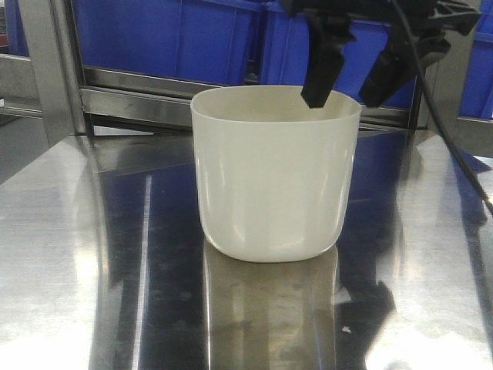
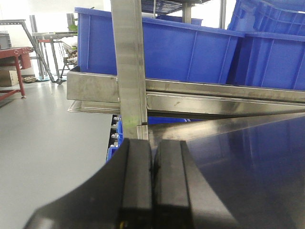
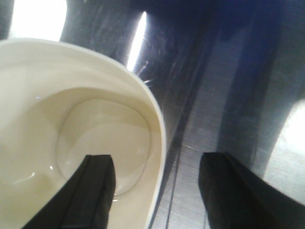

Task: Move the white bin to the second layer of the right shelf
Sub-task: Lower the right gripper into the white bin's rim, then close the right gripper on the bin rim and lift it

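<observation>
Steel tabletop (image 1: 77,231) holds white bin (image 1: 273,185); right fingers (image 3: 90,191) apart, straddling rim; left fingers (image 2: 138,181) pressed together.

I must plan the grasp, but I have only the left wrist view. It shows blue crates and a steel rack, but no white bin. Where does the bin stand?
Observer: The white bin stands upright on the steel tabletop, in front of the steel rack.
Operator: Is the right gripper near it?
Observer: Yes. The right gripper is open and straddles the bin's wall, one finger inside and one outside, not closed on it.
Operator: Is something inside the bin?
Observer: No. The right wrist view looks into it, and it is empty.
</observation>
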### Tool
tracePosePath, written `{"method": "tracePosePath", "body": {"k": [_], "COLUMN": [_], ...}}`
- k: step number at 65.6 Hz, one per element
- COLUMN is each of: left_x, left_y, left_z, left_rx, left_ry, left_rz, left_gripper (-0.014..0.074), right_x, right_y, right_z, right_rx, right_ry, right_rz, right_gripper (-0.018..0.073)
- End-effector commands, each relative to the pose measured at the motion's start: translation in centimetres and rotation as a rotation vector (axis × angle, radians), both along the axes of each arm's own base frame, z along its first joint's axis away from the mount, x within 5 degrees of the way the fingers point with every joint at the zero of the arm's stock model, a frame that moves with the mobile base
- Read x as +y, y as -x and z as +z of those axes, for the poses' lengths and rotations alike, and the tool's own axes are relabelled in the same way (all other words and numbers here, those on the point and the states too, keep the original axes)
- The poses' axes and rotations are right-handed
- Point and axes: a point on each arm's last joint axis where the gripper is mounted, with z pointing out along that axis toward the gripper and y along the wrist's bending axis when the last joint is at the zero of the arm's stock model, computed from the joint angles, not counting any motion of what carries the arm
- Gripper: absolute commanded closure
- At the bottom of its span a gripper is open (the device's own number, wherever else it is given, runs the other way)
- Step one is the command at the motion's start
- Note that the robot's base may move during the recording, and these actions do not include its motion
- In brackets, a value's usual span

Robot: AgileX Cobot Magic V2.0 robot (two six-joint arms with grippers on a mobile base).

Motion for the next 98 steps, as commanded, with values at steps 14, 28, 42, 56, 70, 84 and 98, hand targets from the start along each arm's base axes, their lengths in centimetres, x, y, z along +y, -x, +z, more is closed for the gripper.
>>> {"method": "tracePosePath", "body": {"k": [14,28,42,56,70,84,98], "left_x": [0.0,0.0,0.0,0.0,0.0,0.0,0.0], "left_y": [0.0,0.0,0.0,0.0,0.0,0.0,0.0], "left_z": [-0.3,-0.3,-0.3,-0.3,-0.3,-0.3,-0.3], "left_rx": [-0.064,-0.064,-0.064,-0.064,-0.064,-0.064,-0.064], "left_ry": [0.023,0.023,0.023,0.023,0.023,0.023,0.023], "left_rz": [0.003,0.003,0.003,0.003,0.003,0.003,0.003], "left_gripper": [0.0512,0.0512,0.0512,0.0512,0.0512,0.0512,0.0512], "right_x": [0.6,1.0,1.1,1.3,1.0,-0.2,-2.0], "right_y": [-1.0,-1.8,-2.1,-2.3,-2.3,-1.1,1.7], "right_z": [0.3,-1.4,-2.8,-3.6,-2.4,2.9,8.5], "right_rx": [-0.045,-0.001,0.051,0.081,0.010,-0.244,-0.470], "right_ry": [-0.017,0.007,0.035,0.051,0.044,0.010,-0.057], "right_rz": [0.004,0.004,0.005,0.006,0.011,0.027,0.026], "right_gripper": [0.0064,0.0064,0.0064,0.0109,0.0444,0.0525,0.0536]}}
